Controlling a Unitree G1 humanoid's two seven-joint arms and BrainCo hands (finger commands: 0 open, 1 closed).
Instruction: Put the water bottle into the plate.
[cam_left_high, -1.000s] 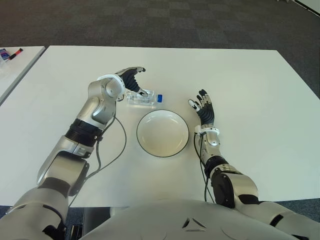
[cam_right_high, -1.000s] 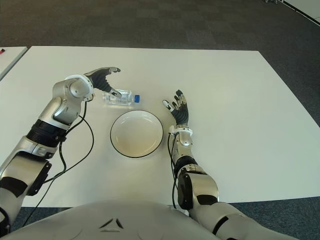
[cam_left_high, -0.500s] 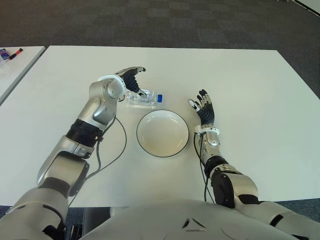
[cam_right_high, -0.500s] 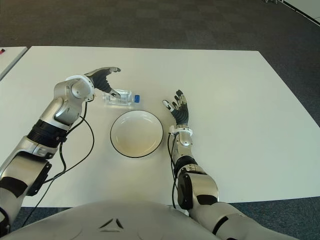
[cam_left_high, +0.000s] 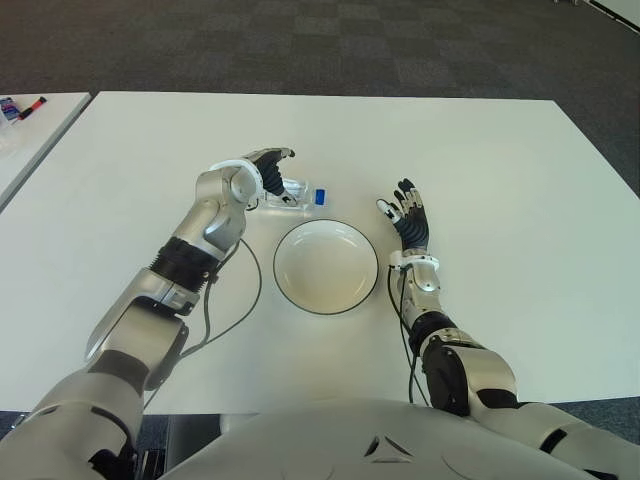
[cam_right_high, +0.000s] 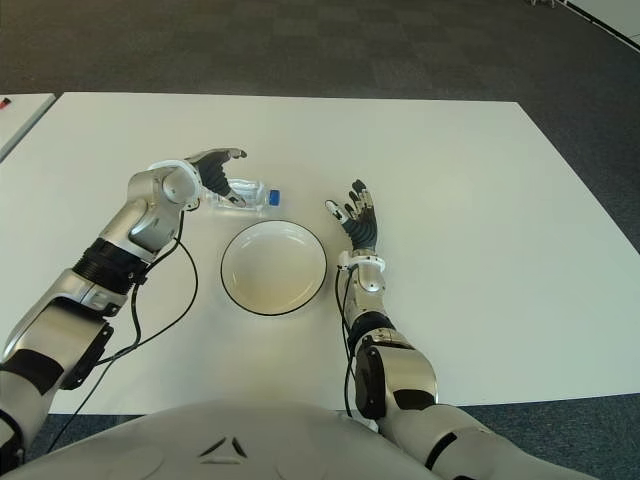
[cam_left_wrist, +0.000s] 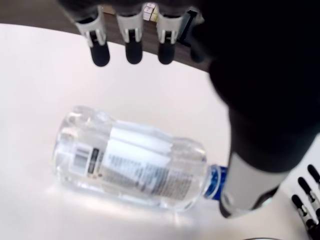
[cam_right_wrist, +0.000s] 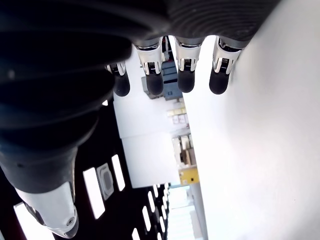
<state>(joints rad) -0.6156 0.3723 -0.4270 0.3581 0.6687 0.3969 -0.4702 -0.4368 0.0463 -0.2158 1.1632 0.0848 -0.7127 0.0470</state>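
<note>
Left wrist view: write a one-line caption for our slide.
Open left hand poised over a clear water bottle lying on its side on the white table.

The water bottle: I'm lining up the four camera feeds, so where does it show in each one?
Left eye view: water bottle lies on its side just beyond the plate, under the open left hand.
Right eye view: same spot.
Left wrist view: centre, below the fingers.
Right wrist view: not in it.
Shared landmark: its blue cap.

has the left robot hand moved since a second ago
Yes. The left robot hand has dropped lower, closing over the lying water bottle, fingers open, not yet gripping.
</note>
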